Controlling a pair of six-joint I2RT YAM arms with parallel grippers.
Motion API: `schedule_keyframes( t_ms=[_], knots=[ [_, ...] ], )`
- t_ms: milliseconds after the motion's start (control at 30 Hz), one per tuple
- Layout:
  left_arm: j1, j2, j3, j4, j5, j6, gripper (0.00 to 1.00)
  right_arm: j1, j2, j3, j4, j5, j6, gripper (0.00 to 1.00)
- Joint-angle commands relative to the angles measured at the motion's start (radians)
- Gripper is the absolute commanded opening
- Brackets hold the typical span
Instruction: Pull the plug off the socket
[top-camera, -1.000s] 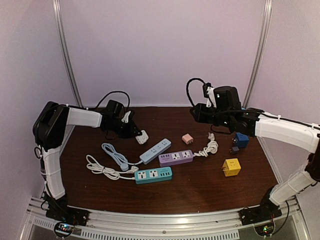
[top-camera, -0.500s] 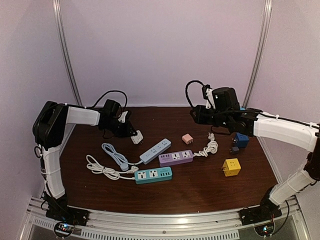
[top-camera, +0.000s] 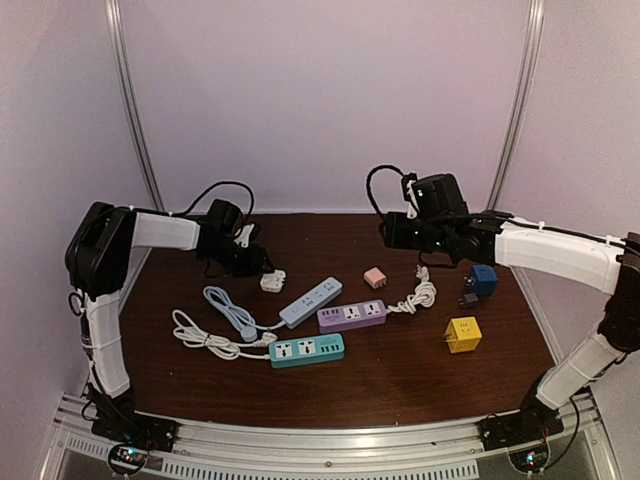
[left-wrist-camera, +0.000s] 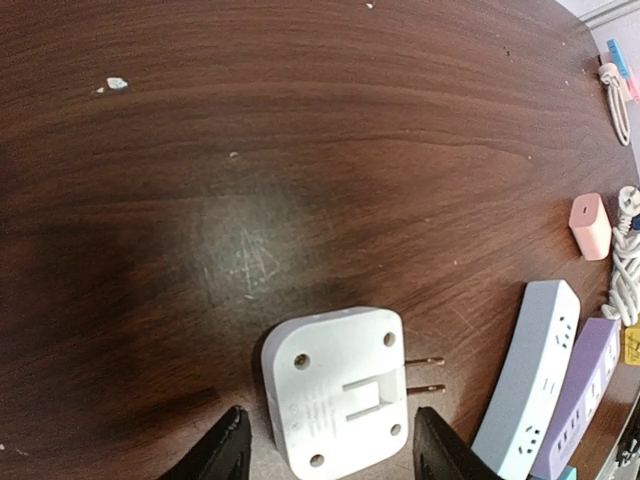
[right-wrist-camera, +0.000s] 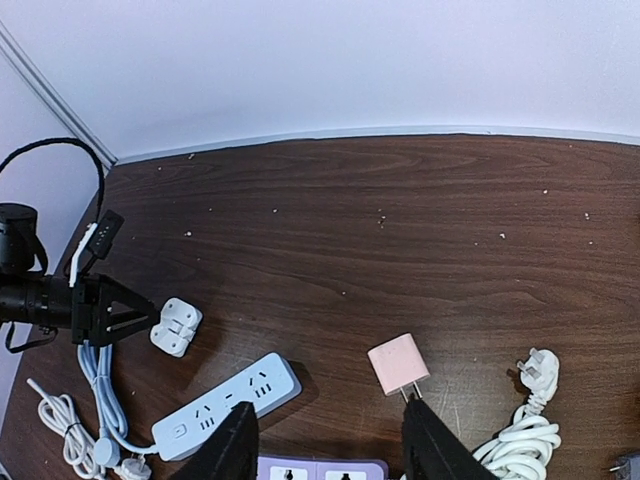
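Observation:
A white square plug (top-camera: 272, 282) with two prongs lies flat on the brown table, apart from the strips. In the left wrist view the plug (left-wrist-camera: 335, 390) lies between my open fingers, touching neither. My left gripper (top-camera: 256, 267) (left-wrist-camera: 330, 455) is open just left of it. A light blue power strip (top-camera: 311, 301) lies to its right, also in the right wrist view (right-wrist-camera: 225, 405), its visible sockets bare. My right gripper (top-camera: 392, 232) (right-wrist-camera: 325, 445) is open and empty, held above the table's far middle.
A purple strip (top-camera: 352, 315) and a teal strip (top-camera: 307, 350) lie mid-table with white cables (top-camera: 415, 295). A pink charger (top-camera: 375, 277) (right-wrist-camera: 398, 366) lies near my right gripper. A blue cube (top-camera: 484, 279) and a yellow cube (top-camera: 463, 334) sit at the right.
My left gripper has drawn back to the left with the white plug and lowered it. The plug now lies on the table between the open fingers. The right arm shifted slightly left.

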Motion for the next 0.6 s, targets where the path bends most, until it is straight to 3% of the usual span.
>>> schedule_keyframes(
  t_ms=[0,133,300,400,567],
  knots=[
    [0.008,-0.055,0.043,-0.037,-0.057,0.032,0.61,-0.016,0.044,0.049,-0.075,0.076,0.003,0.57],
    [0.008,-0.117,0.045,-0.072,-0.079,0.044,0.73,-0.059,0.078,0.073,-0.112,0.063,0.041,0.72],
    [0.007,-0.211,0.009,-0.104,-0.062,0.033,0.87,-0.135,0.114,0.101,-0.165,0.102,0.065,0.84],
    [0.0,-0.284,-0.032,-0.107,-0.033,0.018,0.97,-0.197,0.135,0.113,-0.206,0.141,0.078,0.87],
    [-0.015,-0.387,-0.086,-0.116,0.011,0.004,0.98,-0.322,0.16,0.105,-0.203,0.121,0.074,0.87]
  ],
)
